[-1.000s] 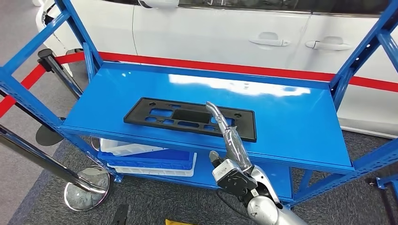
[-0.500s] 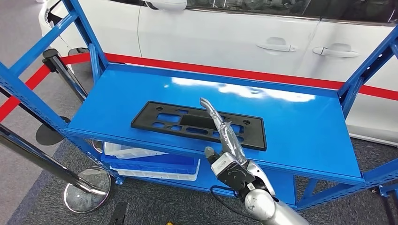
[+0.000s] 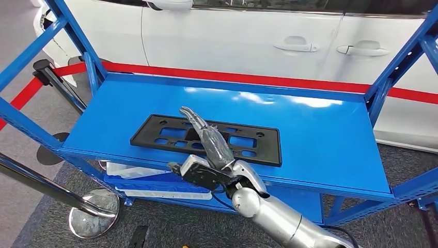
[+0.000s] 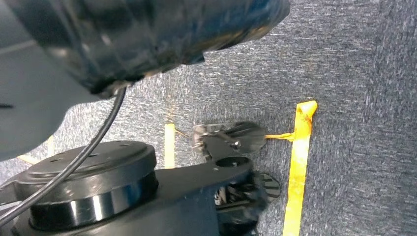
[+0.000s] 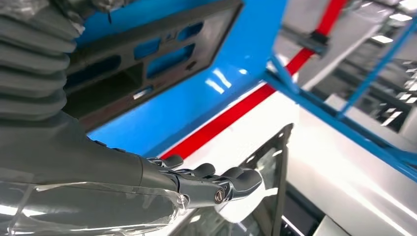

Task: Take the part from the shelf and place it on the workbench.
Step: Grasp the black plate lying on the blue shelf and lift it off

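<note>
Part (image 3: pixel 206 138), a flat black plastic panel with rectangular cut-outs and small round holes, is seen lying flat on the top level of the blue shelf (image 3: pixel 320 134), toward its near edge and left of centre. It is judged to be light and fairly stiff, though long and thin enough to flex or tip if lifted from one end. Its surface looks matt rather than slick. A hold at the middle of the long near edge, or through one of the central cut-outs, is judged safest, since little room is left for fingers to be slid beneath a panel that lies flush on the shelf.

The right hand (image 3: pixel 209 142) is held over the middle of the panel, its fingers (image 5: pixel 216 184) extended side by side and slightly curled, with nothing pinched between them. Whether the panel is touched cannot be told. The left hand's state cannot be told from the left wrist view.

Blue uprights (image 3: pixel 77 39) are set at the shelf corners, and these are judged the main obstacles if the long panel is swung sideways. A white car (image 3: pixel 232 36) behind a red barrier belt stands just beyond the far side. On the lower level a blue and white tray (image 3: pixel 155 181) is stored. A stanchion (image 3: pixel 95 209) with a chrome base stands on the carpet at the near left.
</note>
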